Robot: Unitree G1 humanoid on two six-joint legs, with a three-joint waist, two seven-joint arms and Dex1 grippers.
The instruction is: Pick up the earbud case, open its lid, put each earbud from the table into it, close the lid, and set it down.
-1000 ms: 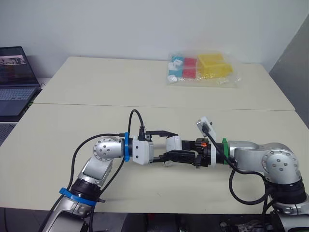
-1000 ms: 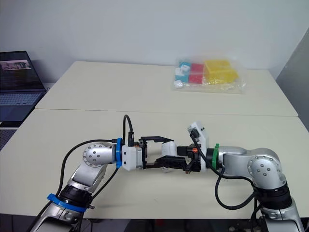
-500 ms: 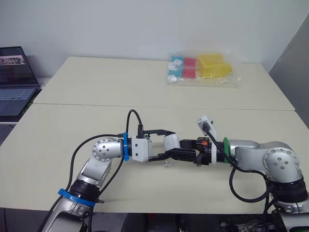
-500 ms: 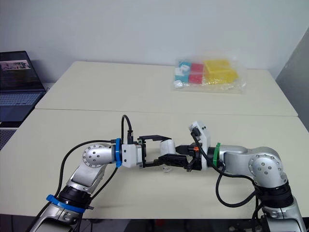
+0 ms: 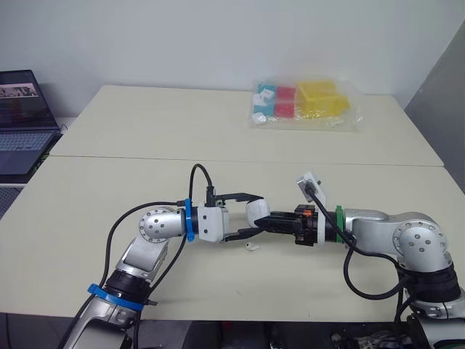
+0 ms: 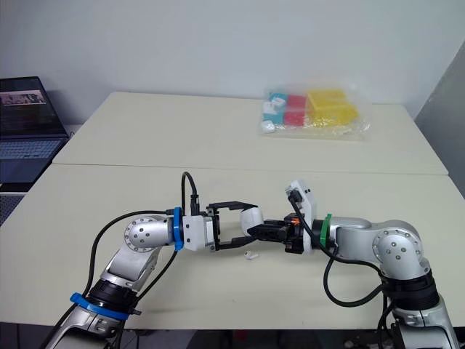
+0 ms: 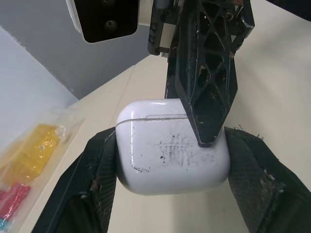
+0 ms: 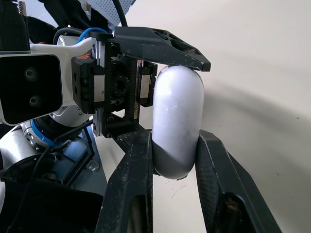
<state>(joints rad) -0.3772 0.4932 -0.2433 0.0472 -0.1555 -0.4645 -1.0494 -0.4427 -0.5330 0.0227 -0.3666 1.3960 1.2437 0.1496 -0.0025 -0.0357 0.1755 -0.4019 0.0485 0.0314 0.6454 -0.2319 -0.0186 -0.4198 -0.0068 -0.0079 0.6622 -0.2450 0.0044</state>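
The white earbud case [image 7: 172, 145] hangs just above the table [image 5: 109, 189] with its lid shut. My left gripper [image 5: 253, 215] is shut on it, one black finger [image 7: 97, 170] against each of its narrow ends. From the opposite side my right gripper [image 8: 174, 138] is shut on the same case [image 8: 177, 111], its fingers [image 8: 133, 189] pressing the case's broad faces. A small white earbud [image 5: 251, 246] lies on the table directly under the two grippers.
A clear plastic bag [image 5: 305, 105] of coloured blocks lies at the table's far side. An open laptop [image 5: 22, 120] stands off the table's left edge. A seam [image 5: 145, 158] crosses the table in front of the bag.
My right gripper's fingers, open around the case before, have shut onto it. The left gripper keeps its hold in the same place. The earbud underneath now shows fully.
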